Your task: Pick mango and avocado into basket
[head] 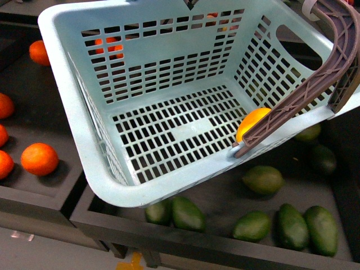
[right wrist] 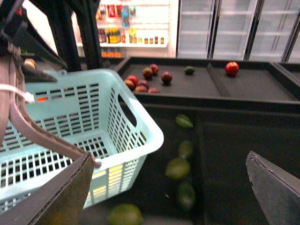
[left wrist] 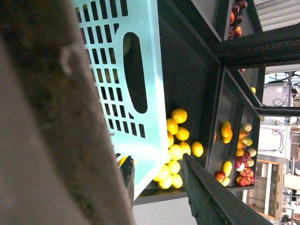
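The light turquoise slotted plastic basket (head: 73, 112) hangs tilted above a dark display tray (head: 223, 195). The smooth yellow-orange mango (head: 253, 122) lies in its floor corner, behind the grey-brown ribbed handle (head: 315, 85). Dull dark green avocados (head: 263, 180) lie in the tray beneath. The right tool (right wrist: 168, 157) gapes wide and holds nothing. The left tool's grip cannot be told, with a blurred brown bar in its wrist view.
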